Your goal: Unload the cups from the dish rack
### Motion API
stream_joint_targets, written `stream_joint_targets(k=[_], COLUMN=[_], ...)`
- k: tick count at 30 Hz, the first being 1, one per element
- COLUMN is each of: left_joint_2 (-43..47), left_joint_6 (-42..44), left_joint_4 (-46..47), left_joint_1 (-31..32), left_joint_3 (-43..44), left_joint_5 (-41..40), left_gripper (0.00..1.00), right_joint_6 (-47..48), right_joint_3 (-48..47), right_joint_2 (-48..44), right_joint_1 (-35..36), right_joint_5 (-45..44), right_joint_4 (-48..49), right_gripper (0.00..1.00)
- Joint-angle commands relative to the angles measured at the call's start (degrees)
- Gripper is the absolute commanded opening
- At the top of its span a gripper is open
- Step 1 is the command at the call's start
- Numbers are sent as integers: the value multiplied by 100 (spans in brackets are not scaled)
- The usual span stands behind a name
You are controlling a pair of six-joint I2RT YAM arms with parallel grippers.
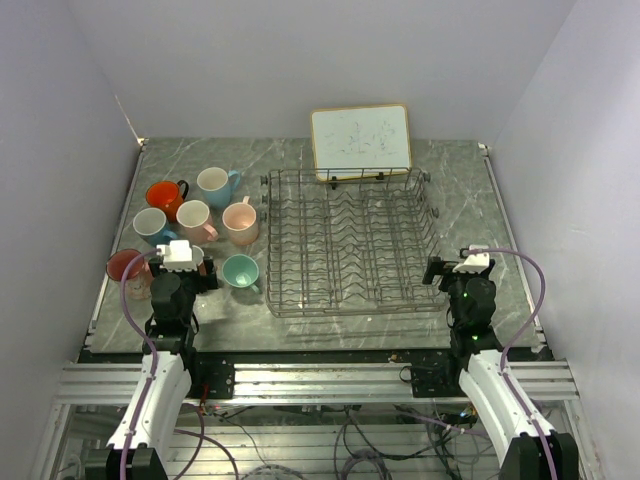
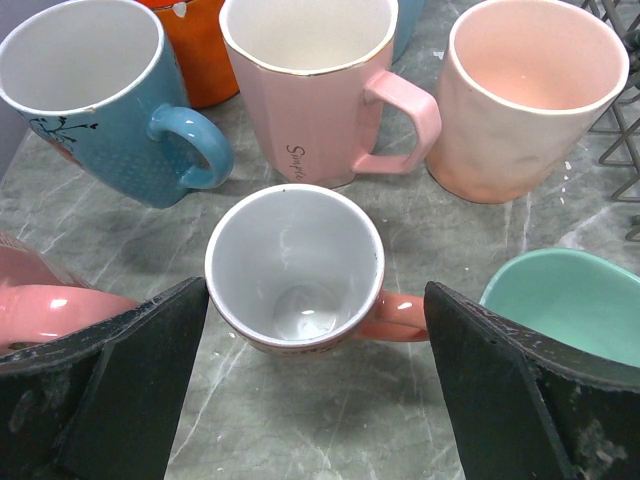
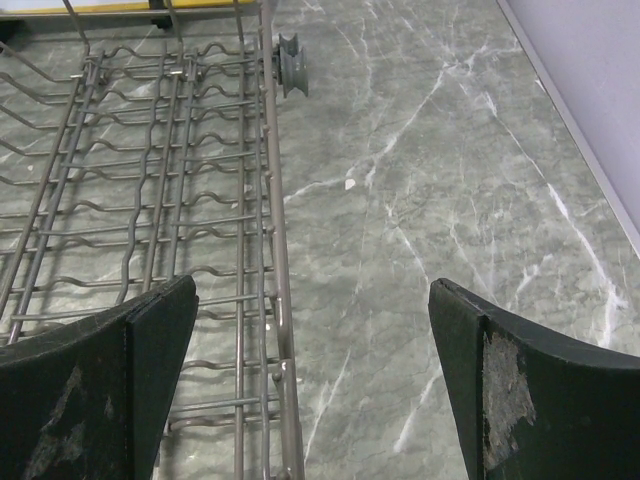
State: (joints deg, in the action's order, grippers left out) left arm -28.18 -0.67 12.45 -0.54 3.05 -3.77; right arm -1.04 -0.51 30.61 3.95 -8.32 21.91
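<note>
On the surface [image 1: 460,190] I'm seeing the dish rack [image 1: 350,245] standing empty, with the cups [image 1: 193,218] sitting grouped left of it, apparently unloaded. Left jaws are gaping around a pink cup [image 2: 295,265] there; right jaws are idling apart at the rack's right.

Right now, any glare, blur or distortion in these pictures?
Top view: soft even light, sharp. Left wrist view: glare inside the nearest pink mug; the blue mug leans outward, lens distortion. Right wrist view: dish rack and table crisp, no glare.
</note>
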Motion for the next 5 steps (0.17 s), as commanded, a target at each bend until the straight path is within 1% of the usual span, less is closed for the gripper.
stream_joint_targets(k=[1, 5], left_joint_2=[15, 15], left_joint_6=[23, 23], left_joint_4=[232, 232], left_joint_1=[49, 45], left_joint_3=[51, 47], left_joint_5=[113, 105], left_gripper=[99, 99], right_joint_6=[49, 54], right_joint_3=[304, 308], right_joint_2=[13, 27], right_joint_1=[34, 34], right_joint_5=[51, 34], right_joint_4=[99, 104], right_gripper=[100, 100])
